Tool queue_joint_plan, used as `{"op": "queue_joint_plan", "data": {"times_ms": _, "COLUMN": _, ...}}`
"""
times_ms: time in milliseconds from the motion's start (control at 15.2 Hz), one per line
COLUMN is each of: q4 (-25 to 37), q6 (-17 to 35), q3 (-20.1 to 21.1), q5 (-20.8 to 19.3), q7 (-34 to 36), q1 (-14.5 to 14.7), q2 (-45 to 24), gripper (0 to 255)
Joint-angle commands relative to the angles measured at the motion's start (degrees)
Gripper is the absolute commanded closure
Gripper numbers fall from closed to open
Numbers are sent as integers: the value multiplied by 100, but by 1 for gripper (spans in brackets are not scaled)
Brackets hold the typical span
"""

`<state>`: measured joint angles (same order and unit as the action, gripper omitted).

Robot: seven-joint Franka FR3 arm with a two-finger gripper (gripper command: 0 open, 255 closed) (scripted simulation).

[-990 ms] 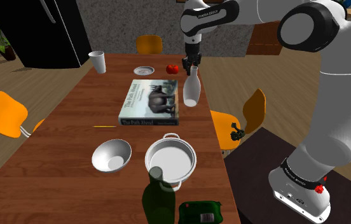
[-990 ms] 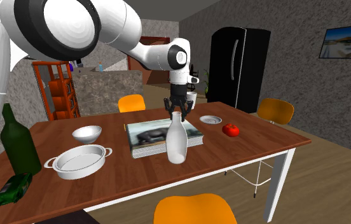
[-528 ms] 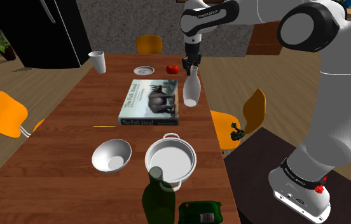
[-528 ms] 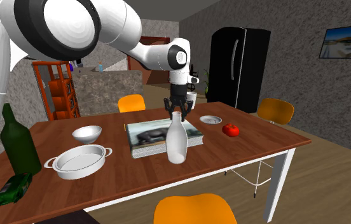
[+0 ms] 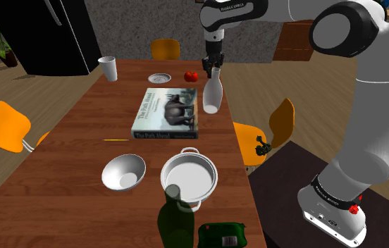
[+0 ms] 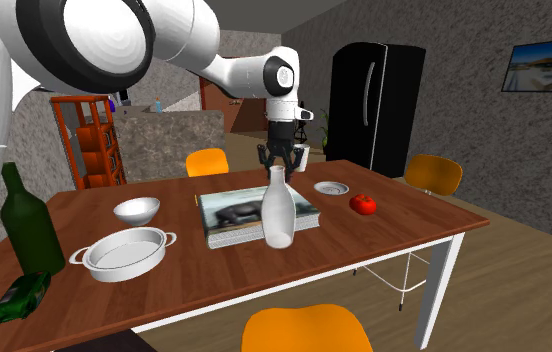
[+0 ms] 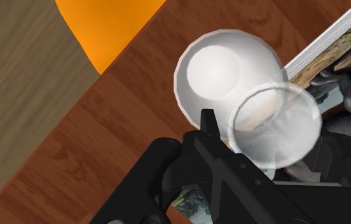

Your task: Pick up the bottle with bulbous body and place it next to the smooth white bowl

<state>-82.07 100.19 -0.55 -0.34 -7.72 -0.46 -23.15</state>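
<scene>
A white bottle (image 5: pixel 211 96) with a bulbous body and slim neck hangs upright just above the wooden table (image 5: pixel 80 141), beside the book's edge. My black gripper (image 5: pixel 214 70) is shut on its neck from above. The second exterior view has the bottle (image 6: pixel 279 212) in front of the book, under the gripper (image 6: pixel 278 166). Looking down past the gripper (image 7: pixel 263 130), I see the bottle (image 7: pixel 222 73) from above, its mouth between the fingers (image 7: pixel 209 124). The smooth white bowl (image 5: pixel 123 171) (image 6: pixel 137 210) sits nearer than the book in the shoulder view.
A large book (image 5: pixel 167 111) lies mid-table. A white two-handled pot (image 5: pixel 189 176) stands beside the bowl. A dark green bottle (image 5: pixel 175 218) and a green object (image 5: pixel 223 234) lie near the stand. A tomato (image 5: pixel 191 75), small plate (image 5: pixel 159 78) and cup (image 5: pixel 108 67) sit at the far end. Orange chairs ring the table.
The gripper has risen a little with the bottle in it, so the bottle has come off the table. Nothing else has moved.
</scene>
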Motion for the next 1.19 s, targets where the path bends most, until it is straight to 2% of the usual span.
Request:
{"op": "queue_joint_plan", "data": {"times_ms": 0, "q4": 175, "q6": -174, "q3": -2, "q5": 0, "q7": -4, "q1": -3, "q2": 0, "gripper": 255}}
{"op": "queue_joint_plan", "data": {"times_ms": 1122, "q4": 1840, "q6": -1612, "q3": -3, "q5": 2, "q7": -16, "q1": -6, "q2": -226, "gripper": 255}}
